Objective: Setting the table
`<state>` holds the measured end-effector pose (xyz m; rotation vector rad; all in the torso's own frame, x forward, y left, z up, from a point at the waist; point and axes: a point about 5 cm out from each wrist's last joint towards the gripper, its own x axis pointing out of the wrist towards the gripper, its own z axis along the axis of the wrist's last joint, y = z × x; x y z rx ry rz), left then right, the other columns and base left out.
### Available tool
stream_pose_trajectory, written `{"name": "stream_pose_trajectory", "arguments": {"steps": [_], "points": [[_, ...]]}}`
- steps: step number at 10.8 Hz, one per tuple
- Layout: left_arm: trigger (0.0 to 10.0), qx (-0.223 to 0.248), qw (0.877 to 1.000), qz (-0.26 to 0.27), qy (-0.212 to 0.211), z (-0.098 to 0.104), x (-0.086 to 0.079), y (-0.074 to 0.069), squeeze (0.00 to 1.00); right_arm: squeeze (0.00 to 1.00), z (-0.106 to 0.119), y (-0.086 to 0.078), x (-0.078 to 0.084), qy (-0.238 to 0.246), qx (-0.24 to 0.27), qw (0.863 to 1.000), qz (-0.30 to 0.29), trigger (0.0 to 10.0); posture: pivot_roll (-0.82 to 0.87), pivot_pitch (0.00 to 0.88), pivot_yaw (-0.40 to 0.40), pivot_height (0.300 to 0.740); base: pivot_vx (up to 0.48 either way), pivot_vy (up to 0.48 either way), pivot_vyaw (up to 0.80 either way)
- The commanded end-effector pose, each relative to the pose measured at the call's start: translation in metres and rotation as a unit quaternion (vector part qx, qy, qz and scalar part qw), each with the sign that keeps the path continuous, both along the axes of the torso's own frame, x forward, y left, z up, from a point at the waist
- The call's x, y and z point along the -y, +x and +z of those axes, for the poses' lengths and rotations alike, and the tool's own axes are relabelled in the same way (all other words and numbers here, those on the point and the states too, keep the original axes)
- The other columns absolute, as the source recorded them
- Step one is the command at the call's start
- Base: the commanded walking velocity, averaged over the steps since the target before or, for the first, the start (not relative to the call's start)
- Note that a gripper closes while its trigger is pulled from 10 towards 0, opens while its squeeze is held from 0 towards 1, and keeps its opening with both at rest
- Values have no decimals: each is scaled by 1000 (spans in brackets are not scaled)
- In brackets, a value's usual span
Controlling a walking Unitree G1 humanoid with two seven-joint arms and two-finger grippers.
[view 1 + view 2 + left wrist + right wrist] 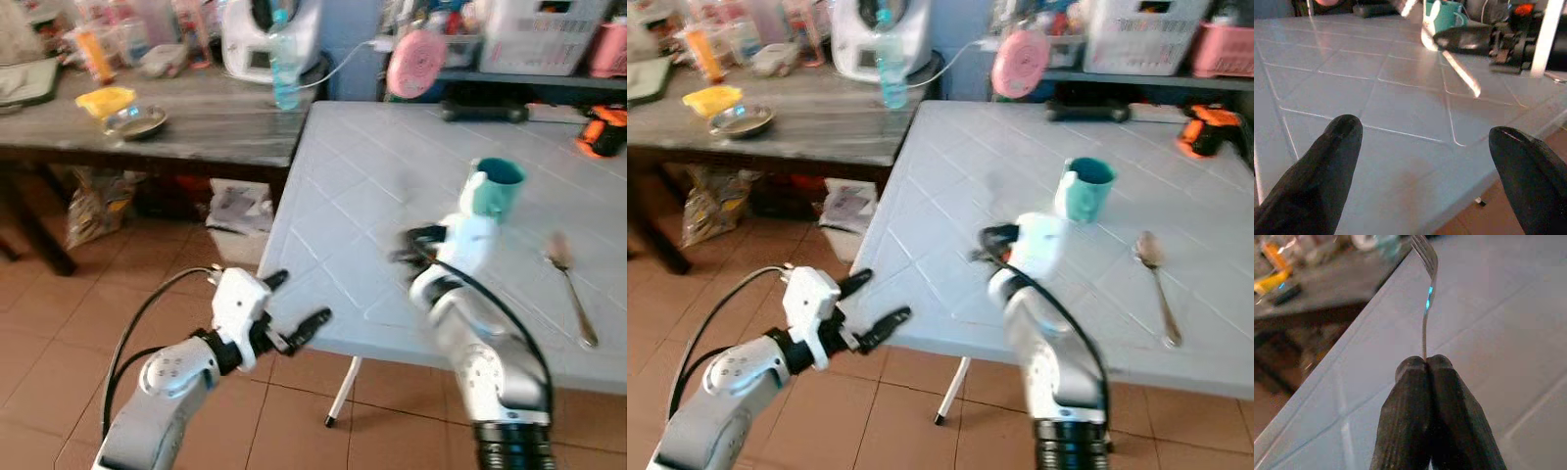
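- Pale blue-grey plastic table (372, 196) with moulded grid lines, occupying the 12-to-3 o'clock part of the head view.
- Right gripper (1426, 364), over the table's near half: jaws clamped on a thin silver metal fork (1426, 293), tines pointing away.
- Left gripper (299, 308), at 7 o'clock off the table edge: jaws wide, empty.
- Teal ceramic mug (495, 191), at 2 o'clock.
- Silver metal spoon (573, 289), at 3 o'clock, lying flat.

Fork (1426, 298): thin, silver, pinched by its handle between black fingertips, held above the table.
Mug (495, 189): teal, upright on the table.
Spoon (572, 290): silver, laid flat near the mug.
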<state>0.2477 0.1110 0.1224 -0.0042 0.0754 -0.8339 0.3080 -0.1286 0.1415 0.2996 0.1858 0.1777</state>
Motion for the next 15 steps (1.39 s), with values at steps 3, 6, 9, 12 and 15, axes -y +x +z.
{"name": "stream_pose_trajectory", "arguments": {"steps": [3,6,9,12,15], "points": [[10000,13,1000,9,-6,7,1,4,0,0,-26,-5,-1,0,-76,997,15,10000,-8,52,25,740,0,0,0],[10000,19,1000,21,-11,10,0,5,0,1000,-25,2,7,-19,-87,996,11,10000,-5,52,27,740,0,0,0],[10000,21,999,26,-14,10,4,9,0,1000,-17,12,18,-85,-92,991,37,10000,-12,47,26,740,0,0,0],[10000,19,999,29,-18,9,5,9,0,1000,-10,16,33,-125,-84,988,21,10000,-13,45,24,740,0,0,0],[10000,20,999,30,-16,9,4,10,0,1000,0,16,17,-154,-51,985,52,10000,-13,44,28,740,0,0,0]]}}
